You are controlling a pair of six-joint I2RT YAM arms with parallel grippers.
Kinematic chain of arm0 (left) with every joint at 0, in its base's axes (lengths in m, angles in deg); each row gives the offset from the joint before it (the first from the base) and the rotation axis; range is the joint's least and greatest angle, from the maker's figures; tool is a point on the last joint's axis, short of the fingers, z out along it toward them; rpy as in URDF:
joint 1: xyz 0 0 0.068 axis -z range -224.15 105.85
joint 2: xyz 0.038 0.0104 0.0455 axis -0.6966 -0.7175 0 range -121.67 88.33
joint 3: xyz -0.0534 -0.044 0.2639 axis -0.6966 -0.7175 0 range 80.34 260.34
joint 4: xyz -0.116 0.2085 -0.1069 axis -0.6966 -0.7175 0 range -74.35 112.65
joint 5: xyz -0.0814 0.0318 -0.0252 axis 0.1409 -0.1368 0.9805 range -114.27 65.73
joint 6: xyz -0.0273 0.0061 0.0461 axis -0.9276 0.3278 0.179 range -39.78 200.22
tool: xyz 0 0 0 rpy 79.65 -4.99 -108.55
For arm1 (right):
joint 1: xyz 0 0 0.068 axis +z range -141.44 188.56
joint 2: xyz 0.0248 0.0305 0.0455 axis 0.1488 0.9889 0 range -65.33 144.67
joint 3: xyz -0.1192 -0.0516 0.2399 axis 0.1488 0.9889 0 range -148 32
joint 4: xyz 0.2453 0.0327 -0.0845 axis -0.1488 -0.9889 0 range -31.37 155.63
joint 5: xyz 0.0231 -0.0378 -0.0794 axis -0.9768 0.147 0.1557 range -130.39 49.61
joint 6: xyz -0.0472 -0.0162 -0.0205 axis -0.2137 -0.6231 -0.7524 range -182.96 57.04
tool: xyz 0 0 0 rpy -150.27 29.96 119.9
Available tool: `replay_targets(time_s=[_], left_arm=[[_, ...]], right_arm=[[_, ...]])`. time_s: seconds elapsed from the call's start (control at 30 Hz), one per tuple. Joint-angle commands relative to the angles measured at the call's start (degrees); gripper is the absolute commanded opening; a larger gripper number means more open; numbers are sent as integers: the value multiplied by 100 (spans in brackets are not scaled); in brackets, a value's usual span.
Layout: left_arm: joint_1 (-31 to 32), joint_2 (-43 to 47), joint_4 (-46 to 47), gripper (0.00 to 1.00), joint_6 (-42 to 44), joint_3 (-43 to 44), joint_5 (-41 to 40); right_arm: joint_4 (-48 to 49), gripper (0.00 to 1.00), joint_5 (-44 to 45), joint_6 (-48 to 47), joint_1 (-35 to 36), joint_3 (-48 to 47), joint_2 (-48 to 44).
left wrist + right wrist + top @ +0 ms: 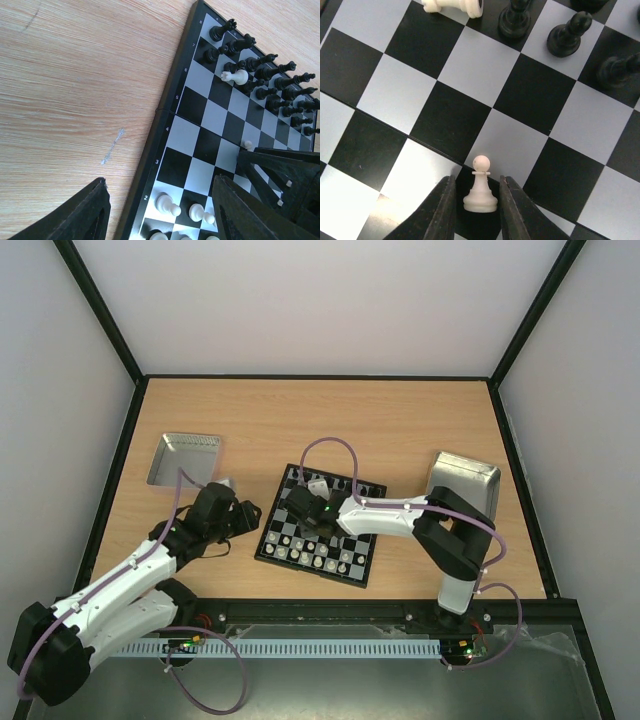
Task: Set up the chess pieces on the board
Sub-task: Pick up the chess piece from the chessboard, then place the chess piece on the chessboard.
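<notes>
**Risk: pawn slips or tips in the right pinch**

- Left gripper (pixel 161 185): hangs low just off the left edge of the board (pixel 169 97), fingers spread wide, nothing between them. The board sits mid-bench, closer to the near edge, and is skewed.
- White pawns (pixel 167 204) stand upright in the board's near ranks, to the right of the left fingers. If this arm moves sideways without lifting first, it will likely sweep them over.
- Right gripper (pixel 476 181): mid-board, fingers narrowed around a single white pawn (pixel 480 187) standing upright on a dark square. One finger looks tight to the base and the other shows a sliver of gap. I can't tell whether it is actually clamped.
- The grip looks off-centre, so closing or lifting could tilt the pawn or squirt it out. The base is rounded and tiny against the pads.
- The left arm is just off the board's left edge while the right arm reaches mid-board. Carrying the pawn toward the near ranks risks wrist contact with the left arm.
- Further out, a toppled white piece (pixel 454 5) lies on its side against the black pieces (pixel 568 34). It could roll if the board is bumped and knock over its neighbours.
- Metal trays sit toward the far-left corner (pixel 188 438) and by the right edge (pixel 470 472), well apart from the board. Neither looks like a hazard.
</notes>
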State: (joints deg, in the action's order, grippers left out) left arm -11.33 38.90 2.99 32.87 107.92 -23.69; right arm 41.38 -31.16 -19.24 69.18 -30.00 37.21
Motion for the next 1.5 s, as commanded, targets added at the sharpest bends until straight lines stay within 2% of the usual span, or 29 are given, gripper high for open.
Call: replay_targets(time_s=[0.0,0.13,0.27,0.5,0.73,0.87,0.97,1.07,1.17,1.3,1.47], left_arm=[[-33,34,-52,59,51,42,-32],[-33,32,-28,59,70,62,5],[-33,67,45,61,130,131,210],[-38,248,384,68,105,385,1146],[-62,259,948,87,-227,743,2491],[-84,171,1392,88,-530,827,3355],[-85,48,1811,85,-806,824,4004],[-87,-91,2139,75,-992,802,4448],[-83,-176,2233,63,-1066,802,4626],[-79,-254,2439,52,-1190,752,4766],[-30,-411,2878,47,-1484,623,5035]], right_arm=[[36,21,162,2,28,-22,151],[56,14,231,0,24,41,124],[240,12,276,-75,22,165,-121],[1395,12,169,-884,25,974,-1395],[3321,13,-956,-2317,24,2196,-3197],[3829,14,-1604,-2880,26,2587,-3802],[3935,14,-1771,-3165,20,2734,-4077],[3984,14,-1893,-3396,24,2835,-4276],[4159,14,-2036,-3513,29,2970,-4451],[4274,14,-2230,-3603,28,3067,-4587],[4265,13,-2515,-3719,21,3102,-4635]])
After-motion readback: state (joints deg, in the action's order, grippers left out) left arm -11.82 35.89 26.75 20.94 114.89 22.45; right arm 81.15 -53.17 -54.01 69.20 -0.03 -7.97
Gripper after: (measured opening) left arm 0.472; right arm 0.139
